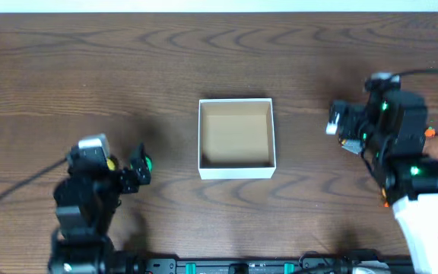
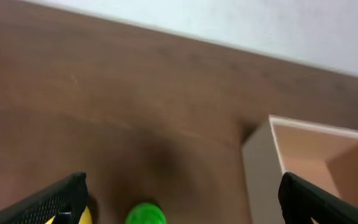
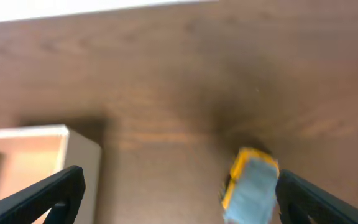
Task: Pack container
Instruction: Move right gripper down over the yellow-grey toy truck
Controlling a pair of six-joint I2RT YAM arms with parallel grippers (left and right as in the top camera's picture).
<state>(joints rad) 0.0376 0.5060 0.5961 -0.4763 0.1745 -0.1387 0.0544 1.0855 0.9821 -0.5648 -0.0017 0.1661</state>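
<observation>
Overhead, the container (image 1: 236, 171) sits empty in the middle of the surface (image 1: 128, 68), between the arms. The left hand (image 2: 183, 186) is spread wide over a green toy (image 2: 146, 214). The right hand (image 3: 180, 177) is equally wide, with a grey-blue and yellow toy (image 3: 250, 186) just beside one finger. Each hand should centre on its toy before closing. Both toys are blurred and cut off, so their shapes are unclear.

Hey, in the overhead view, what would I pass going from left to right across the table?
Left hand → container → right hand.
</observation>
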